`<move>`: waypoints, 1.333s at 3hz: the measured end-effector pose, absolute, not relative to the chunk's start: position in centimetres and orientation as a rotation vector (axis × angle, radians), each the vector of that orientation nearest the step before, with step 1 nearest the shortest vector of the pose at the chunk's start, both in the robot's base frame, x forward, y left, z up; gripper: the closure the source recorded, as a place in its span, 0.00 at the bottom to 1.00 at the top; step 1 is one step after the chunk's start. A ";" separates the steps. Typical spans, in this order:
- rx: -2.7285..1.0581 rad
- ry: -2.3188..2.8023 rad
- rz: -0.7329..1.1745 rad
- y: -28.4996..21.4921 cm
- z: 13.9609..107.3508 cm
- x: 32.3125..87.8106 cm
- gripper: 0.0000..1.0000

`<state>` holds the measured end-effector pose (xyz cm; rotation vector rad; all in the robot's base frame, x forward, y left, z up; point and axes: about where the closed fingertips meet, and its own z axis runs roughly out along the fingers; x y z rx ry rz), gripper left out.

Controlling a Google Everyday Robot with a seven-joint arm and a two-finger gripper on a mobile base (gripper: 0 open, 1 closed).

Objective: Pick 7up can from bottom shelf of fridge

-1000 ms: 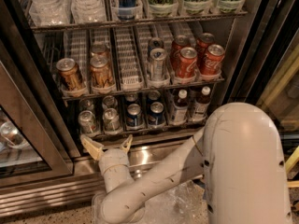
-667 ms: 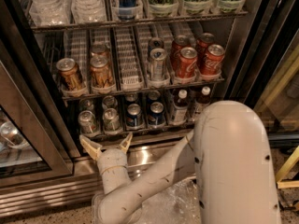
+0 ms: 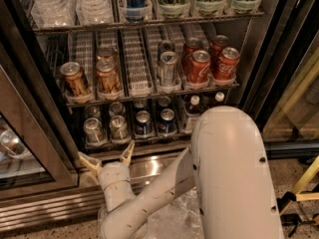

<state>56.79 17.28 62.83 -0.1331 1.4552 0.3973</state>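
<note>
the white two-finger gripper (image 3: 108, 158) hangs, fingers spread and empty, just below the steel-lipped wire bottom shelf (image 3: 149, 145) of the glass-doored steel fridge (image 3: 47, 98); the pale silvery-green 7up can (image 3: 118, 128) stands above it in a left lane.

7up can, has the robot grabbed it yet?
Not yet. Done: the fridge is open. In hand: the gripper, open and empty, sits just below the front lip of the bottom shelf, near the left lanes. Left: move up to a 7up can, close on it and pull it out.
</note>
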 end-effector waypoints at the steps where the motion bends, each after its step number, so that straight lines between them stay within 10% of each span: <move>1: -0.133 1.455 0.397 17.3 62.8 56.8 0.00; 4: -0.209 1.396 0.225 16.7 64.2 58.1 0.10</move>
